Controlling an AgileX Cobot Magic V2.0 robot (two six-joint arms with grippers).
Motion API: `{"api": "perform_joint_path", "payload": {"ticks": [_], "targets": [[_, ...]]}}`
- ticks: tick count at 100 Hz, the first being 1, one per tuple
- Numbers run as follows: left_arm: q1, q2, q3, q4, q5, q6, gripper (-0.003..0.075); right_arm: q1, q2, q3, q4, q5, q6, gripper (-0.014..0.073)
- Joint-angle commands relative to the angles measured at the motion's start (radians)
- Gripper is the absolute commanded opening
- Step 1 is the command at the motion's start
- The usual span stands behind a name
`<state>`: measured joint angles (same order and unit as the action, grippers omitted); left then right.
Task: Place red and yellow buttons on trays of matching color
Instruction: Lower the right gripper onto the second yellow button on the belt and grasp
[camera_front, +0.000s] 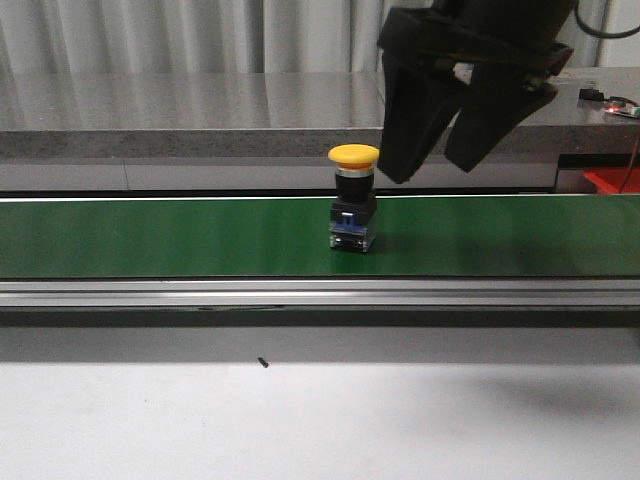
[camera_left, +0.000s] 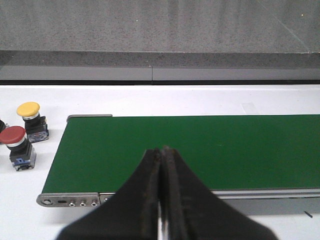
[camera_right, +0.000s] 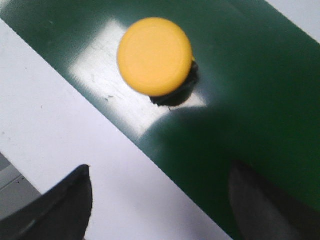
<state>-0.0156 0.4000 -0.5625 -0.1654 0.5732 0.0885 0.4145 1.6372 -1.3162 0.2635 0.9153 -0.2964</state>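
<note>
A yellow button (camera_front: 354, 155) stands upright on the green conveyor belt (camera_front: 150, 238), its mushroom cap on top, a black body below and a bluish contact block at the base touching the belt; it sits near the middle of the belt's width as the front view shows it. Its long axis runs vertically, cap pointing straight up, and the right wrist view confirms this by showing the round cap nearly face-on with only a sliver of dark body peeking out beneath. The right gripper (camera_front: 432, 160) hangs just beside and above the button, behind it and toward the robot's right, fingers spread wide and holding nothing; it is off to one side, not straddling the cap. The left gripper (camera_left: 161, 165) is pressed fully closed with nothing between its fingers, hovering over the near edge of the belt's end. Beside that end, on the white table (camera_left: 200, 100), a second yellow button (camera_left: 31, 120) and a red button (camera_left: 17, 147) stand upright, close together. Part of a red tray appears at the right edge of the front view. The main risk, as I judge it, is the offset: if the right gripper descends from here, one finger could strike the cap and tip the tall, top-heavy button over. If the belt is running, the button could also drift out from between the fingers. A grip on the smooth, domed cap alone might slip.
</note>
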Motion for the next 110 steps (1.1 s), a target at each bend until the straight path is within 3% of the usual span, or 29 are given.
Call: {"api": "perform_joint_path", "payload": {"ticks": [1, 41, 72, 110], "targets": [[-0.005, 0.009, -0.027, -0.017, -0.072, 0.0, -0.002, 0.007, -0.017, -0.035, 0.002, -0.05, -0.003, 0.0562], [-0.005, 0.009, -0.027, -0.017, -0.072, 0.0, -0.002, 0.008, 0.092, -0.185, -0.005, -0.057, -0.003, 0.0561], [-0.005, 0.009, -0.027, -0.017, -0.072, 0.0, -0.002, 0.008, 0.155, -0.206, -0.145, -0.027, 0.067, 0.0553], [-0.005, 0.009, -0.027, -0.017, -0.072, 0.0, -0.002, 0.005, 0.158, -0.21, -0.145, 0.028, 0.07, 0.0284]]}}
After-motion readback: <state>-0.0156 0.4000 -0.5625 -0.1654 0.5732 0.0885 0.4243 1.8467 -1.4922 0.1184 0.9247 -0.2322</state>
